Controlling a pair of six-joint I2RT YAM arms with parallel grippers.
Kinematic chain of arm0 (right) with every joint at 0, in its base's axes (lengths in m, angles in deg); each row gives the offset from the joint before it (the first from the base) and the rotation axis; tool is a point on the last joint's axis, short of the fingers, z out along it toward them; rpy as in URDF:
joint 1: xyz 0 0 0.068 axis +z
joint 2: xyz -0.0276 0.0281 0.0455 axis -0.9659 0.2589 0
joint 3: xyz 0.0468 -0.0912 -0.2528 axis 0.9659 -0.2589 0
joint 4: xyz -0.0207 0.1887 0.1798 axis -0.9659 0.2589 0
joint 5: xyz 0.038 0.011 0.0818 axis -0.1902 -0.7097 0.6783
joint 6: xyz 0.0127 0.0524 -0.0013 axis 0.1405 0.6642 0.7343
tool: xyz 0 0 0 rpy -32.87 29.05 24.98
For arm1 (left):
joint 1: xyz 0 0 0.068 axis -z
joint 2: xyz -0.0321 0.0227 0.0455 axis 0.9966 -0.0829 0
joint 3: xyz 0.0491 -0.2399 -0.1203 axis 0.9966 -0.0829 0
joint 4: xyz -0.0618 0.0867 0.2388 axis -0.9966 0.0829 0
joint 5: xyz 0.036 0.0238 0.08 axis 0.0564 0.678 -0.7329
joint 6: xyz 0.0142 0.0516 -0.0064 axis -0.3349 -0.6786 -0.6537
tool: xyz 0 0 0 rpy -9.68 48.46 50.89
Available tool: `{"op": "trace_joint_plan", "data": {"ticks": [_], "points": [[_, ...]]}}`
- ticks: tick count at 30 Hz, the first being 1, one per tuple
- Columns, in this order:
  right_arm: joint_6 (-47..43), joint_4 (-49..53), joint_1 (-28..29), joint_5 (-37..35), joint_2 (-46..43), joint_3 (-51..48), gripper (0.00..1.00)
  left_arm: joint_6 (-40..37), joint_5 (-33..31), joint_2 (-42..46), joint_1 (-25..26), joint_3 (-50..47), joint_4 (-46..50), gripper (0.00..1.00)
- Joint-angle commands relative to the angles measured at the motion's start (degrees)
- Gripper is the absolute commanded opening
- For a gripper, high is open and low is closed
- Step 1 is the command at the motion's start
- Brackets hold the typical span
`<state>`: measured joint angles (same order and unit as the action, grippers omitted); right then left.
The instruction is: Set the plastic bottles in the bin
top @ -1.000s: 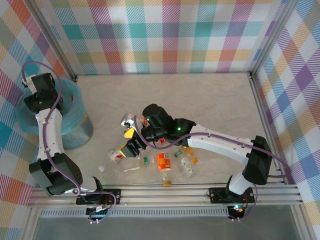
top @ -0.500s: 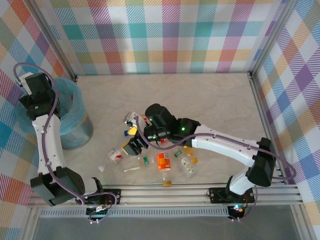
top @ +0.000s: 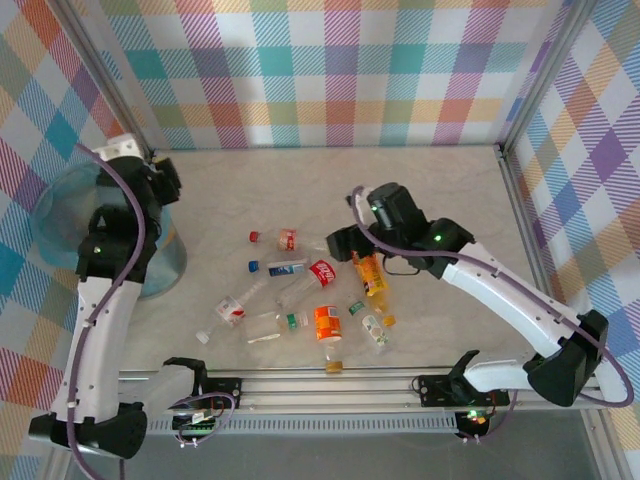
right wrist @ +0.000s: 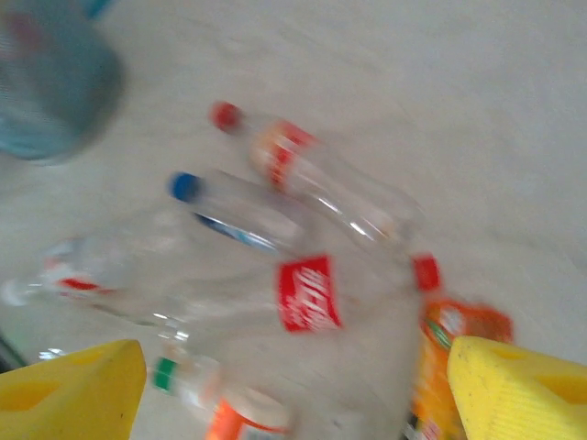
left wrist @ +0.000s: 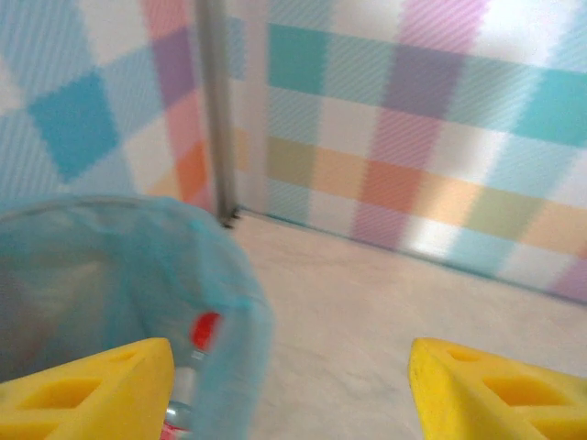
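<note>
The pale marbled surface (top: 440,190) carries everything. The bin (top: 58,215), lined with a teal bag, stands at the surface's nine o'clock edge. In the left wrist view the bin's rim (left wrist: 138,215) sits at seven o'clock, and a red-capped bottle (left wrist: 202,335) shows through the bag.

The left fingers (left wrist: 87,385) stand wide apart with nothing between them, over bare surface just off the bin's two o'clock side. The right fingers (right wrist: 518,390) are also spread wide and empty, above the loose bottles.

The plastic bottles (top: 300,290) lie scattered from the surface's centre toward six o'clock, well apart from the bin. Among them are an orange bottle (top: 371,275) at the group's three o'clock, a clear cola-labelled bottle (right wrist: 307,293), a blue-capped bottle (right wrist: 234,215) and a red-capped clear bottle (top: 286,240) at twelve o'clock.
</note>
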<state>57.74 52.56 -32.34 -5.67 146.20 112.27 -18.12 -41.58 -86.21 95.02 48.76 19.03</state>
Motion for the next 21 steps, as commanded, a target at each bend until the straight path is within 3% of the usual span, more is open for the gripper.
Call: {"op": "trace_joint_plan", "data": {"ticks": [1,4,9,13,21], "points": [[3.1,6.1,-2.76,0.07,-1.34,-5.34,0.87,2.48,-0.42,-1.09,7.85,-2.5,1.46,0.68],[2.84,5.19,-5.74,1.34,-2.73,-9.78,0.9,4.5,1.91,-1.21,15.65,-6.78,-2.0,0.69],[1.83,2.54,-8.41,7.11,-2.6,-14.19,0.93,8.58,14.33,-0.91,23.03,-15.21,-9.5,0.7],[2.32,0.22,-8.95,8.7,-0.46,-16.73,0.94,10.99,17.72,-2.78,30.34,-19.23,-12.9,0.7],[3.15,-3.72,-9.52,9.27,4.92,-19.12,0.93,12.69,25.4,-8.76,38.44,-20.94,-15.56,0.71]]}}
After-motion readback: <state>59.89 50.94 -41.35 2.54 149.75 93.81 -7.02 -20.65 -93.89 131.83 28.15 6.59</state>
